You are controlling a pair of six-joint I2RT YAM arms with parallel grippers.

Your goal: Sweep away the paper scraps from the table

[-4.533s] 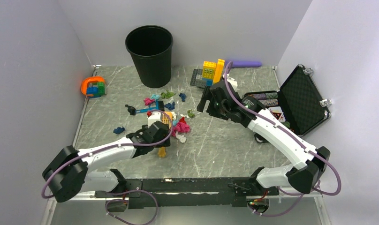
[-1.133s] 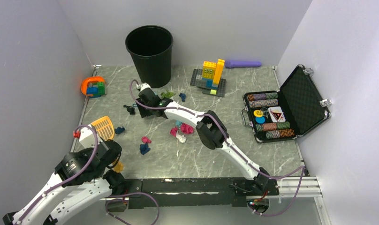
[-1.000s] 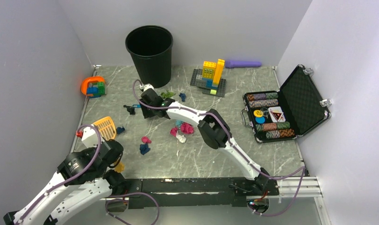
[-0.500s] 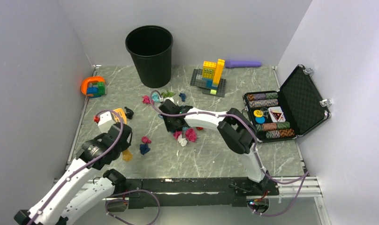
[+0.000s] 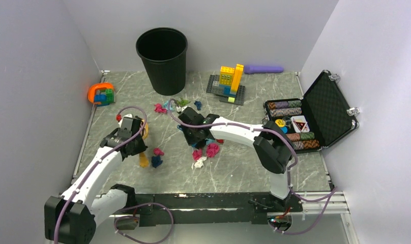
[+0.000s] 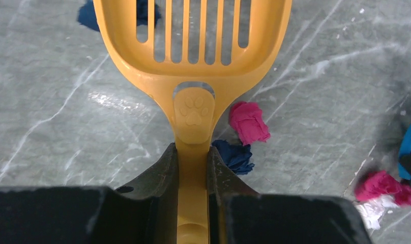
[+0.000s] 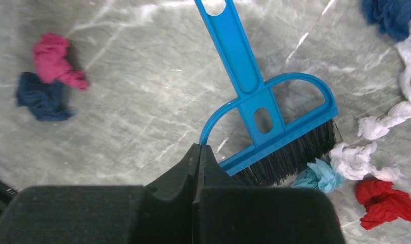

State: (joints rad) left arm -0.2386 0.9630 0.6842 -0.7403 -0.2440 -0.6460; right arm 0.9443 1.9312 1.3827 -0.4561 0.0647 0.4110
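Observation:
My left gripper [image 6: 193, 150] is shut on the handle of a yellow slotted scoop [image 6: 193, 66]; in the top view the left gripper [image 5: 137, 147] is left of centre on the table [image 5: 234, 173]. A pink scrap [image 6: 248, 122] and a navy scrap [image 6: 234, 156] lie just right of the handle. My right gripper [image 7: 200, 146] is shut, its tips pinching the thin arc of a blue brush [image 7: 264, 122] that lies flat. Teal [image 7: 320, 175], white [image 7: 356, 152] and red [image 7: 386, 201] paper scraps lie by the bristles. From above, the right gripper [image 5: 193, 133] is over a pink cluster [image 5: 211, 150].
A black bin [image 5: 162, 58] stands at the back. A brick tower [image 5: 228, 81] on its baseplate is behind the scraps, and an open case of poker chips [image 5: 295, 124] lies at the right. An orange holder with bricks [image 5: 101, 94] sits far left.
The right gripper swung from the far-left scraps to the middle, closing and bringing the brush along. The left arm carried the scoop from the near left up beside the pink and navy scraps.

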